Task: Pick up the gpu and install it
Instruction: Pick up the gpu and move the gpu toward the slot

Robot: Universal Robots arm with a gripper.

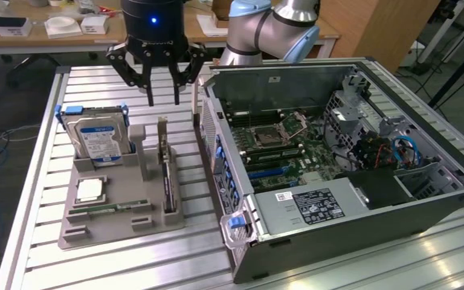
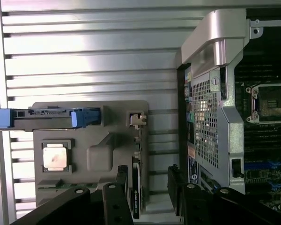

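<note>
The gripper (image 2: 149, 190) is seen open, empty, over the gpu (image 2: 136, 199), stood on edge in the gray holder (image 2: 103, 154) beside the computer case (image 2: 210, 126). With slight misalignment, its edge could be struck.

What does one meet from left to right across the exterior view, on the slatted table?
Boxy silver hard drive with blue label → thin green gpu card standing on edge → open grey metal computer case.
</note>
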